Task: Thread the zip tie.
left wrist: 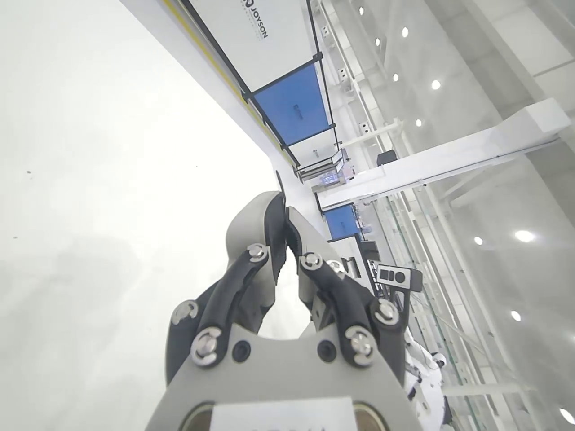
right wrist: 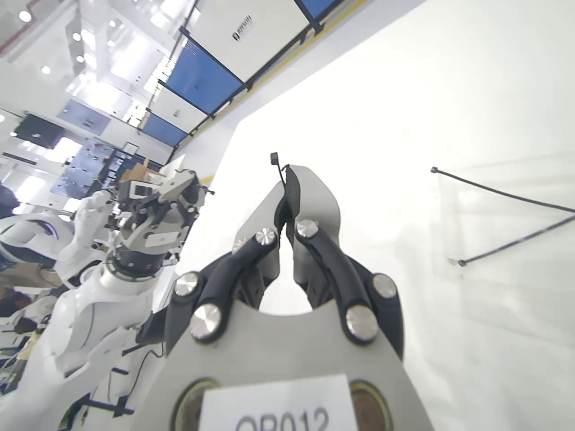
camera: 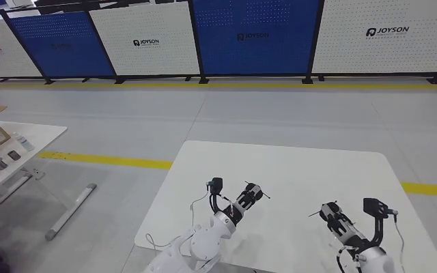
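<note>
Alignment matters most — right claw (right wrist: 286, 181) clamped on the zip tie (right wrist: 275, 159), head protruding; left claw (left wrist: 284, 201) pinched on a thin dark strip (left wrist: 279, 181); they should meet slowly.

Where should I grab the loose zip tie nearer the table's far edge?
Probably mid-strap on the loose zip tie, from straight above, pinching across its width: it lies flat and thin on the table, and its blocky head should stay free for threading.
</note>
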You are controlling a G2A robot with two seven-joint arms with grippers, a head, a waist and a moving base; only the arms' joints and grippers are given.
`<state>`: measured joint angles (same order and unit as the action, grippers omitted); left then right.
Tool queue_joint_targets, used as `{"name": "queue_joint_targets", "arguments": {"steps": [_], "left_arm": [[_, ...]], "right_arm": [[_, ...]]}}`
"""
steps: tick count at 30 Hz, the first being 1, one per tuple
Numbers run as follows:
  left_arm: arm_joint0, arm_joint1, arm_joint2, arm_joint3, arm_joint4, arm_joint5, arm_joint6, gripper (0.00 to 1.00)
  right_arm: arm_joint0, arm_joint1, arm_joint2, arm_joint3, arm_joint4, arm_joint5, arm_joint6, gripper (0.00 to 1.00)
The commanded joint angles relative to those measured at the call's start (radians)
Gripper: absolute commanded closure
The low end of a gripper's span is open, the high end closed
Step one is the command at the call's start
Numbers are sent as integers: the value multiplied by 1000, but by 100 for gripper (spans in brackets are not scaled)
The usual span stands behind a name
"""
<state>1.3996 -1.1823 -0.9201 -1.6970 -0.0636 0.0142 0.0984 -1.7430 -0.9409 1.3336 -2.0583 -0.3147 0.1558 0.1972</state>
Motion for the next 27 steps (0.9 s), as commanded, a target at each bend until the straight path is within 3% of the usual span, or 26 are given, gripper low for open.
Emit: {"name": "queue_joint_targets", "arguments": {"steps": [1, 4, 6, 16, 19, 22, 27], "left_arm": [[0, 0, 0, 0, 0, 0, 0, 100], [0, 0, 0, 0, 0, 0, 0, 100], [0, 0, 0, 0, 0, 0, 0, 100], [0, 0, 0, 0, 0, 0, 0, 100], [0, 0, 0, 0, 0, 0, 0, 100], [0, 0, 0, 0, 0, 0, 0, 100], [0, 0, 0, 0, 0, 0, 0, 100]], "right_arm": [[-18, -5, -15, -8, -3, -38, -53, 100], [-5, -18, -63, 26, -42, -71, -153, 100], [34, -28, -116, 59, -35, -93, -135, 100], [34, -28, -116, 59, -35, -93, -135, 100], [40, -36, -131, 65, 12, -151, -152, 100], [67, -51, -185, 96, 17, -184, -185, 100], [134, -86, -310, 163, -6, -193, -277, 100]]}}
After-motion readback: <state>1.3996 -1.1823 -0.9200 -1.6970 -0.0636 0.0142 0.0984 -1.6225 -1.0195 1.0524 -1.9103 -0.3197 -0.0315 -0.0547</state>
